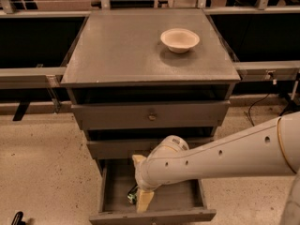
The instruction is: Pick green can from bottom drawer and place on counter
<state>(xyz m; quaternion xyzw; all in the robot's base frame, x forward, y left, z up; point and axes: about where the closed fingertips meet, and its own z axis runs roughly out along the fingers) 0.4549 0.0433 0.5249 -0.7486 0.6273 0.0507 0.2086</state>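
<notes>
Now low in open bottom drawer (154,216): end effector (142,197).
Just beside green can (132,197); gripper open.

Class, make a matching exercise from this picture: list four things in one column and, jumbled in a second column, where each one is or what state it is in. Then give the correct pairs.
Column A
1. cream bowl
2. green can
3. gripper
4. bottom drawer

Column B
a. pulled open at the foot of the cabinet
b. standing on the counter, toward its back right
c. lying on the drawer floor, near the front left
d. at the end of the white arm, down in the drawer right beside the can

Pairs: 1-b, 2-c, 3-d, 4-a
</notes>
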